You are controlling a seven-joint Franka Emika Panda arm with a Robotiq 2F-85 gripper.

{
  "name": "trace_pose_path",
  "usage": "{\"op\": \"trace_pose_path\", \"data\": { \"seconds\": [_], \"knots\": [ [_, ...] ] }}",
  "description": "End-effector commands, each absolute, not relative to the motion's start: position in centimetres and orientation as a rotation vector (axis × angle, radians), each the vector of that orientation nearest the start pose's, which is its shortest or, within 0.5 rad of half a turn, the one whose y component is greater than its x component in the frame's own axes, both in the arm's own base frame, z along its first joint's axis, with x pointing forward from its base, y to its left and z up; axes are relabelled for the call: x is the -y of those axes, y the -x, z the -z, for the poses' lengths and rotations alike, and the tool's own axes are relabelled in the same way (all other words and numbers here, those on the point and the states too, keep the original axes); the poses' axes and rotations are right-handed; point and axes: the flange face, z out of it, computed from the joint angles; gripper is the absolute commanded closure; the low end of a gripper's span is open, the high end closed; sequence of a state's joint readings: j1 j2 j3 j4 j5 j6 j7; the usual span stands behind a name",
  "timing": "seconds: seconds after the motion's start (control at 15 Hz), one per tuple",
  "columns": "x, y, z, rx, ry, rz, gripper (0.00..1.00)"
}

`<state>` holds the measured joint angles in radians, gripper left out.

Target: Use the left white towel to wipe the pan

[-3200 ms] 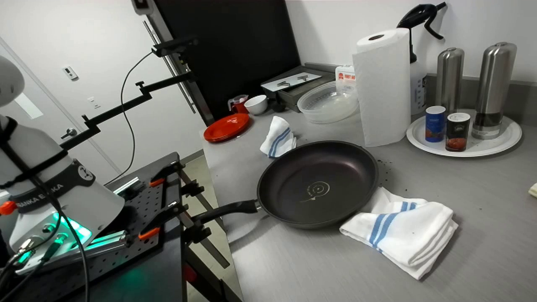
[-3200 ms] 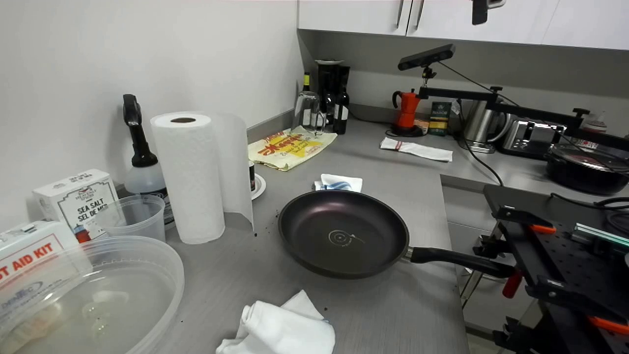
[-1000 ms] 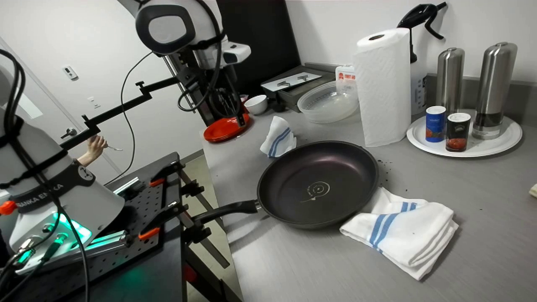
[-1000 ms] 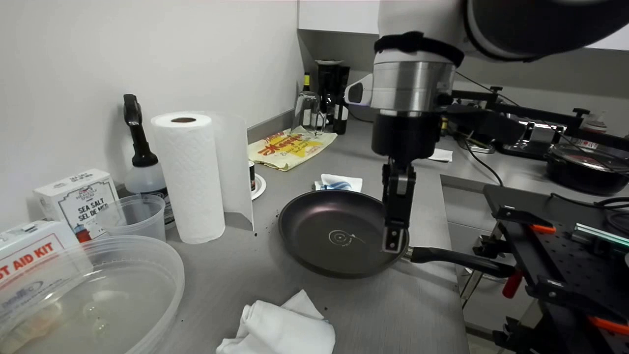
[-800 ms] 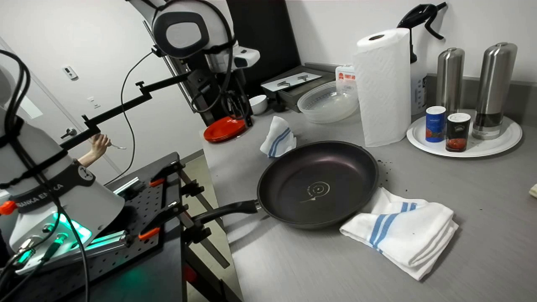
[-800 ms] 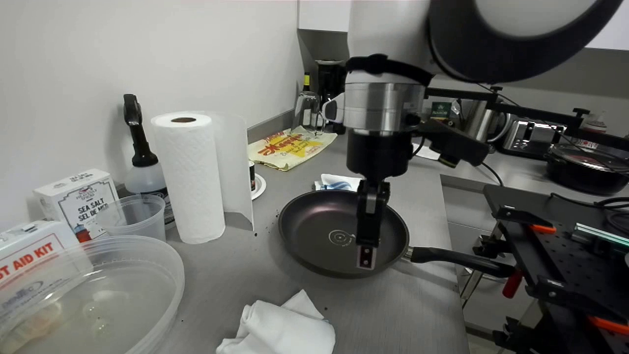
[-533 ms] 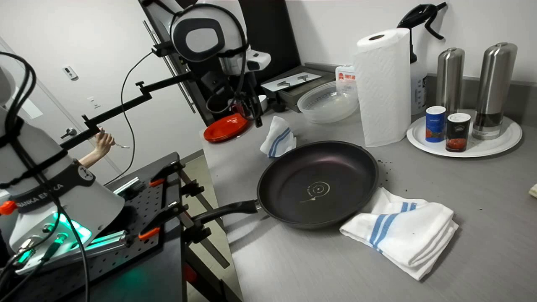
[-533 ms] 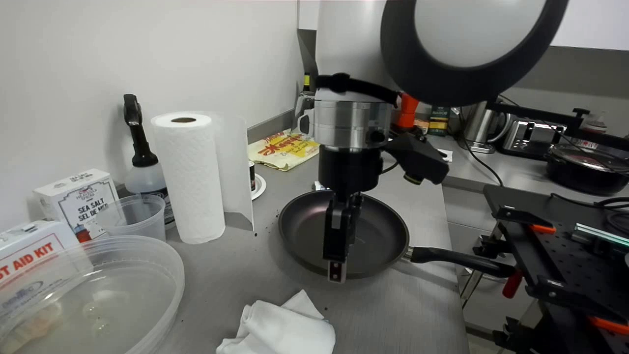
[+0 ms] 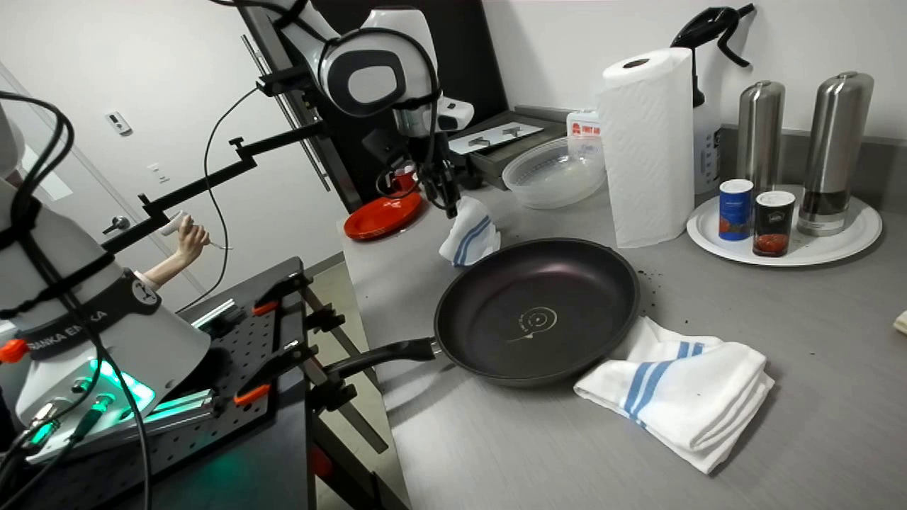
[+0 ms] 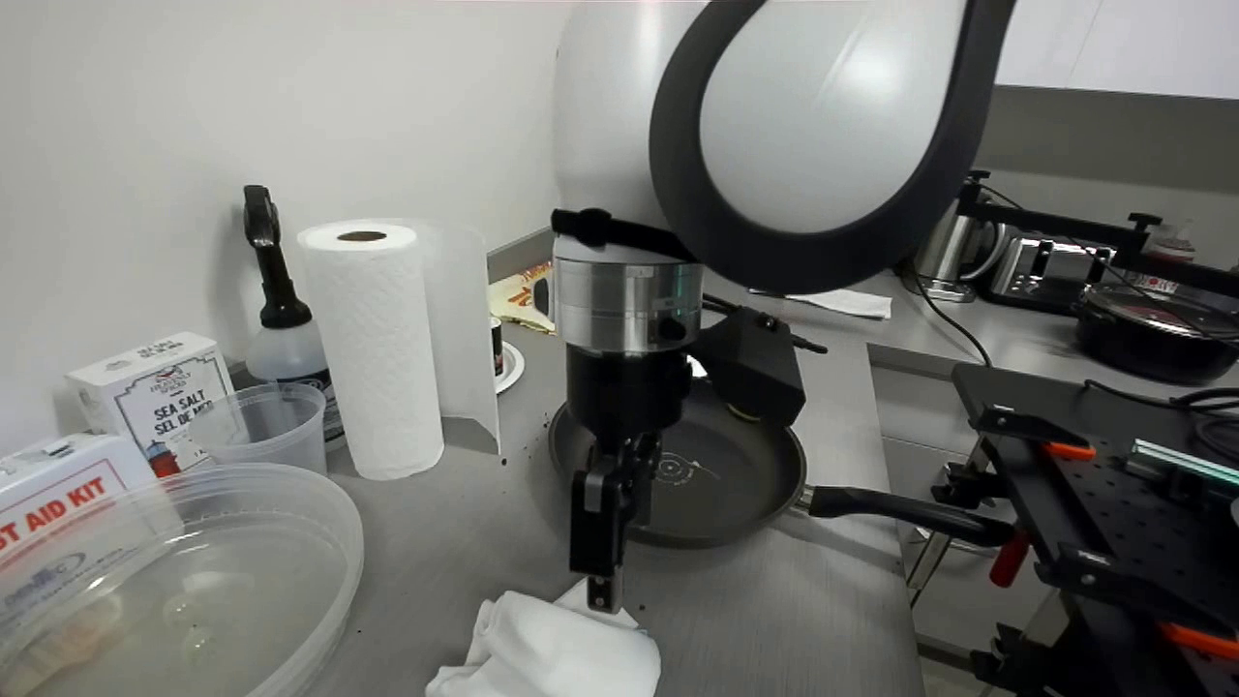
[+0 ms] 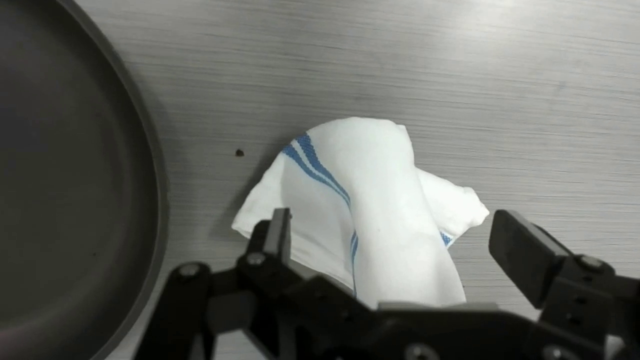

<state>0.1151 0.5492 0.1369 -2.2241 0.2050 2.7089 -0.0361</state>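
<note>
Since half a second ago, my arm has swung farther in from the robot-side edge of the grey surface and dropped lower. On that surface the pan rests flat, its black handle reaching out past the robot-side edge in both exterior views. Near the opposite edge a paper towel roll stands upright. A red plate sits at a corner, along the robot-side edge from the pan. On the pan's other side, away from that corner, lies a folded white towel with blue stripes, just beside the rim.

The left white towel, bunched up and also blue-striped, lies between the pan and the red plate's corner. It is beneath my claw, whose fingers are spread wide apart; from the wrist I see much of the cloth framed between them. I can't tell how far below the tips it lies, but they don't touch it. Bare surface shows between the towel and the pan, and on that strip is a dark crumb.
</note>
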Motion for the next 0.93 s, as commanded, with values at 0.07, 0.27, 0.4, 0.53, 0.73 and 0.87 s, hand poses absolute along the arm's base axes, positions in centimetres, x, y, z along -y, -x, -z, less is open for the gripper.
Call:
{"op": "trace_pose_path", "data": {
  "seconds": [0.07,0.27,0.4,0.53,0.73,0.87],
  "knots": [
    [-14.6,-53.3,-10.0,0.130,3.004,-0.122,0.00],
    [-15.0,-54.0,-8.9,0.137,2.998,-0.127,0.00],
    [-15.3,-54.5,-8.3,0.141,2.993,-0.126,0.00],
    [-15.5,-54.9,-7.8,0.139,2.986,-0.126,0.00],
    [-15.9,-55.2,-6.7,0.137,2.985,-0.133,0.00],
    [-16.1,-55.1,-6.0,0.138,2.983,-0.144,0.00]
  ]
}}
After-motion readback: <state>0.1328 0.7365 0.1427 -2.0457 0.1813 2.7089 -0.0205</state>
